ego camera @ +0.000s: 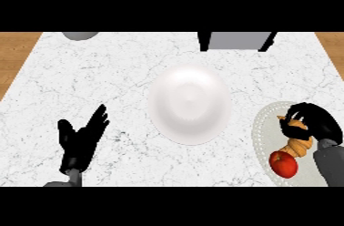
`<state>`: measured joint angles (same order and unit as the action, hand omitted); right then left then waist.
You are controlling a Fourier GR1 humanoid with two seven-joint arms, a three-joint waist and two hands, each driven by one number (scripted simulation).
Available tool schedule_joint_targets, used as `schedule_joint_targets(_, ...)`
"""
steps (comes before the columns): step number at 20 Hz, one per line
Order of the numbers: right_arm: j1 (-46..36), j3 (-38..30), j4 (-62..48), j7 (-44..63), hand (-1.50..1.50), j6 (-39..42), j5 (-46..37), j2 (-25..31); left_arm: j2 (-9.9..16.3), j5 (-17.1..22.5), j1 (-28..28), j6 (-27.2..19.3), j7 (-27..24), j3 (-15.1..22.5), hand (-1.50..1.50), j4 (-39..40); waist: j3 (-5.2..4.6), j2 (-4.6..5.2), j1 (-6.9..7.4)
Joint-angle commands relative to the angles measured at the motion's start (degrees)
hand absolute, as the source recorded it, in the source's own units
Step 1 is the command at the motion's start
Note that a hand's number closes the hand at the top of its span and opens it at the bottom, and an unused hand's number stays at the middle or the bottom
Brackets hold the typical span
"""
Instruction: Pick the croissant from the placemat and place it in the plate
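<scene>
Head view: right hand [310, 120] around croissant [297, 139]

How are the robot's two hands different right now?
The left hand is open, fingers straight and up, holding nothing; the right hand is curled round the croissant. The left is over bare counter; the right is over the placemat. Both are black.

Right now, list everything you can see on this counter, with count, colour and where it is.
counter: one, white marble, fills the view
plate: one, white, centre
placemat: one, pale, right edge
croissant: one, golden brown, on the placemat
apple: one, red, on the placemat, nearer than the croissant
grey round object: one, far left edge, cut off
grey and black object: one, far edge, cut off
left hand: black, open, lower left, resting
right hand: black, curled round the croissant's far end
</scene>
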<state>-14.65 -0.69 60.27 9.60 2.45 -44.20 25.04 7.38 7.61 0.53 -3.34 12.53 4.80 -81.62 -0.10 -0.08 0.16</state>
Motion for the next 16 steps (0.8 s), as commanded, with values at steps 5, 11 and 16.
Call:
schedule_joint_targets(5,-4.6,5.9,7.2,13.5,1.50,-15.1,-8.3,-17.2,-1.5,-1.8,-2.3,-1.0,0.7,1.2,0.00,1.0,-0.05,-0.16,1.00)
schedule_joint_targets(11,-13.9,12.2,6.9,26.0,1.50,-23.5,-14.3,-24.7,-1.1,-1.5,-3.5,2.1,0.9,3.0,0.00,1.2,-0.36,0.03,7.98)
schedule_joint_targets(16,-21.4,15.8,6.3,39.6,1.50,-30.8,-22.1,-24.9,-1.3,-1.8,-3.9,3.1,1.5,4.3,0.00,1.6,-0.45,-0.08,9.45)
